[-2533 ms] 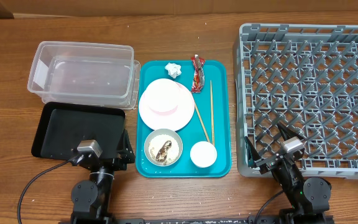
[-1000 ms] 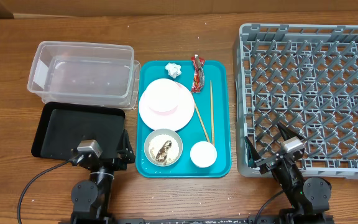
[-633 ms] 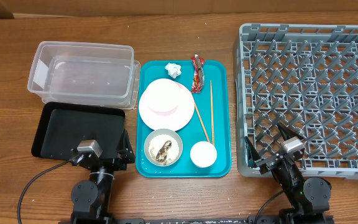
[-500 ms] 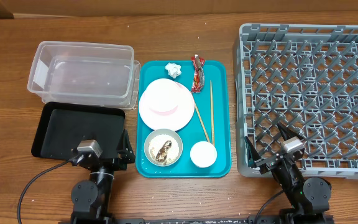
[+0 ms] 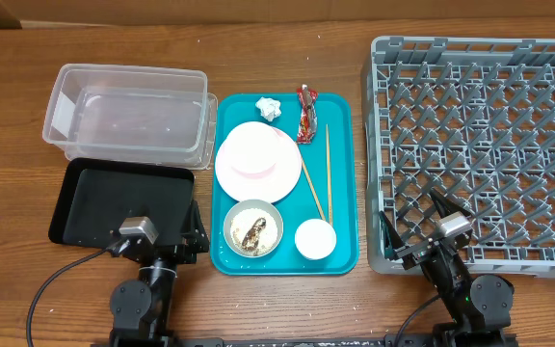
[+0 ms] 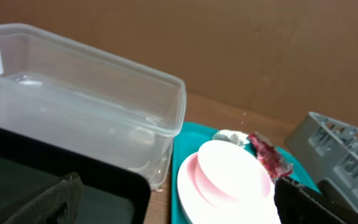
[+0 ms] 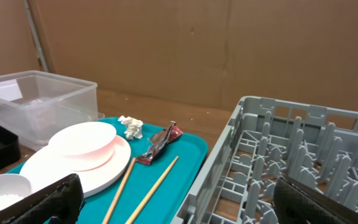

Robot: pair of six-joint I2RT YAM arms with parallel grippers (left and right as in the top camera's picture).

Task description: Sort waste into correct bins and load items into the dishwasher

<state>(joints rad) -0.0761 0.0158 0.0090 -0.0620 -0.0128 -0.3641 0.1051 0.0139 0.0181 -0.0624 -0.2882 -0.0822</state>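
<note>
at start, left hand [image 5: 157, 231] and right hand [image 5: 415, 226] spread apart, empty; next likely calls for grasping red wrapper [image 5: 304, 114] on teal tray [image 5: 345, 222]

Under everything you have a brown wooden tabletop [image 5: 277, 301], its grain running left to right, with a few tiny pale specks [image 5: 198, 40] near the far edge. From both wrist views you face a plain brown panel [image 7: 166, 37], like cardboard or fibreboard, standing upright along the back of the tabletop and marked by faint creases. A thin grey strip [image 7: 35, 31] runs up its left part, slightly tilted. Your light is even and soft, shadows are faint, and the wood has a mild sheen.
</note>
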